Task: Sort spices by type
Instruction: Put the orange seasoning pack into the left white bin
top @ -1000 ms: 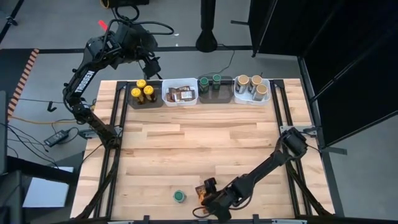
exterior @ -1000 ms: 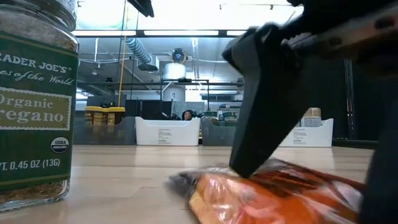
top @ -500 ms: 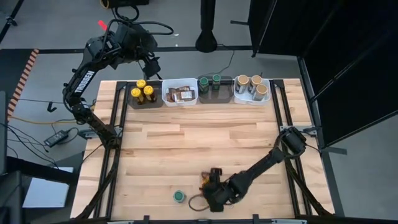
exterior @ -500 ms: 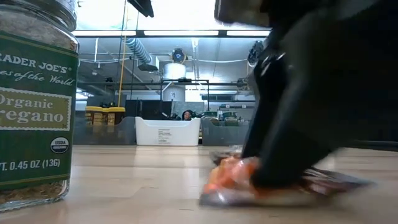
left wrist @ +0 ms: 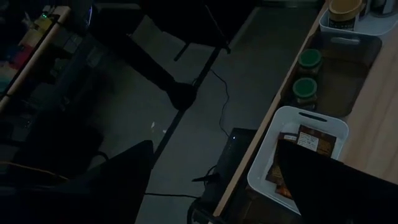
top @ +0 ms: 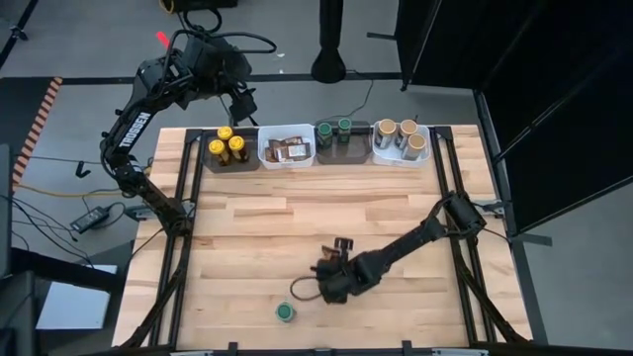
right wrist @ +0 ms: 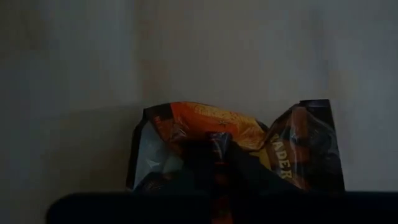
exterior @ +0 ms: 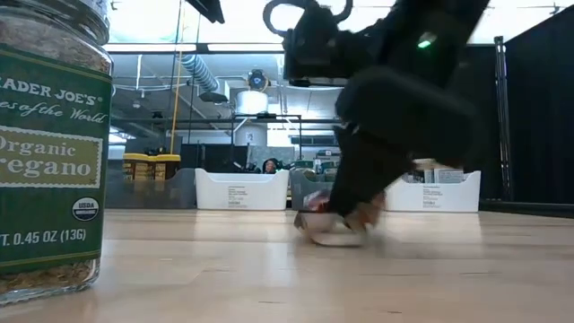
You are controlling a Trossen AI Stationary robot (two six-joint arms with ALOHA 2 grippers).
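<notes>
My right gripper (top: 334, 259) is over the middle of the table, toward its near side, shut on a crumpled orange and dark spice packet (right wrist: 236, 146). In the low view the packet (exterior: 325, 229) shows below the gripper (exterior: 345, 211). A green-lidded oregano jar (top: 285, 312) stands upright on its base near the table's front edge. My left gripper (left wrist: 211, 193) hangs open beyond the table's far edge, above the row of bins, with nothing between its fingers. My right gripper pinches the packet's crumpled middle (right wrist: 214, 140) between its two fingers, coming from above and pointing down. The foil is bunched up on both sides of the fingers. The packet hangs low below the fingers (exterior: 359, 193); whether its lower edge is clear of the tabletop, I cannot tell.
Along the far edge stand a dark bin with yellow-lidded jars (top: 229, 148), a white bin of packets (top: 287, 150), a dark bin with green-lidded jars (top: 336, 134) and a white bin with tan-lidded jars (top: 401, 140). Bare wood (top: 297, 213) lies between them and my right gripper.
My right gripper has shut on the packet, which has crumpled between the fingers. It has then gone from the table's near edge toward the far edge, taking the packet along. The oregano jar has stayed in place.
</notes>
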